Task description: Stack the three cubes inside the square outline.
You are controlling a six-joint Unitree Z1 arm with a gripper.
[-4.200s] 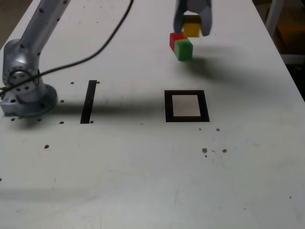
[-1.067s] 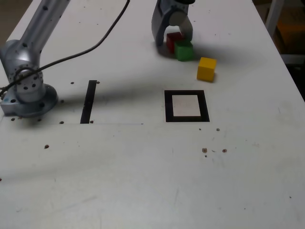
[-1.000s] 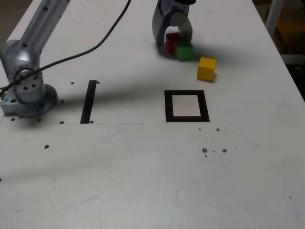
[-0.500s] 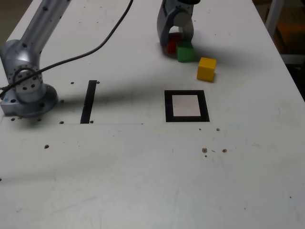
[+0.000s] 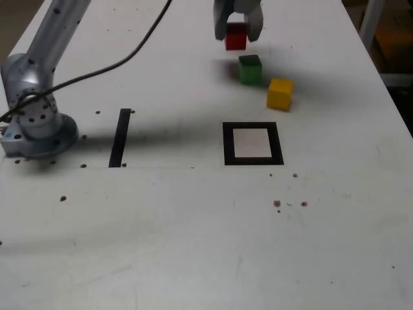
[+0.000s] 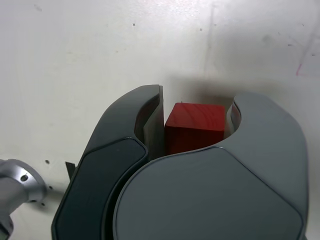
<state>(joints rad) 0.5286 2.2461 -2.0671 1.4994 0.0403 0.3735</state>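
Note:
My gripper (image 5: 237, 33) is shut on the red cube (image 5: 236, 37) and holds it above the table at the far side of the exterior view. The wrist view shows the red cube (image 6: 194, 126) pinched between the two dark jaws of the gripper (image 6: 196, 125). The green cube (image 5: 250, 68) rests on the table just below and to the exterior view's right of the gripper. The yellow cube (image 5: 279, 93) sits a little nearer, right of the green one. The square outline (image 5: 252, 143) of black tape lies nearer still, with nothing inside it.
A straight black tape strip (image 5: 120, 137) lies to the exterior view's left of the outline. The arm's base (image 5: 35, 126) stands at the left edge, with a black cable (image 5: 110, 67) running across the table. Small dark specks (image 5: 289, 205) dot the white tabletop.
The gripper closed on the red cube beside the green one and lifted it off the table. The yellow cube, held several seconds ago, now sits on the table.

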